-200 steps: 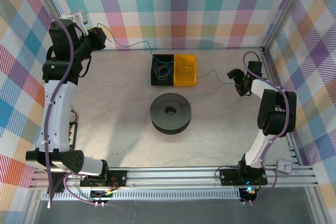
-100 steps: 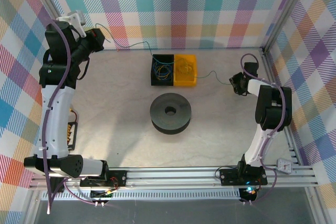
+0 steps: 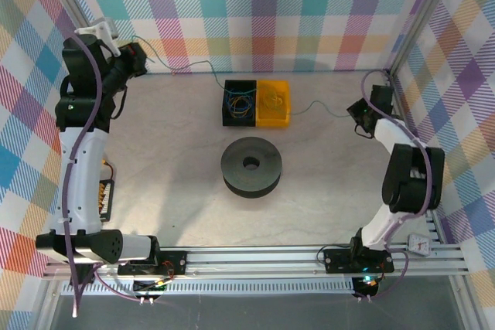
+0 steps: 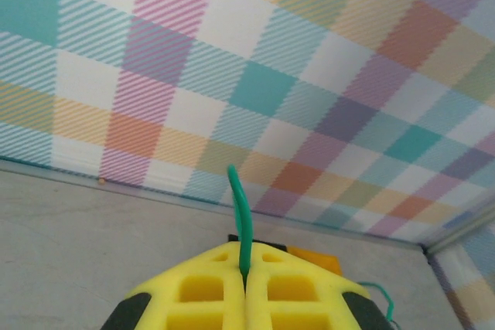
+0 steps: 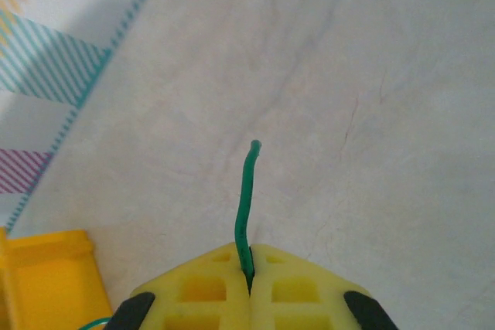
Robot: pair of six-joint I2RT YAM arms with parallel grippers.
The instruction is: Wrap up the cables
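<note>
A thin green cable (image 3: 189, 66) runs from my left gripper (image 3: 141, 55) at the back left, along the back wall, to the two-part box (image 3: 257, 123). Its end (image 4: 237, 206) sticks up from the shut yellow fingertips of the left gripper (image 4: 246, 277). Another green stretch (image 3: 317, 107) leads from the box to my right gripper (image 3: 358, 114) at the right wall. That gripper (image 5: 249, 287) is shut on a green cable end (image 5: 245, 191) well above the tabletop. Several coiled cables lie in the black half (image 3: 238, 103) and the yellow half (image 3: 272, 100).
A black spool (image 3: 251, 166) lies flat in the middle of the table, in front of the box. Checked walls close in the back and both sides. The yellow bin's corner (image 5: 46, 280) is at the lower left of the right wrist view.
My right gripper has shut on the green cable end and moved back towards the right wall. The left gripper has drifted slightly left, still holding its cable.
</note>
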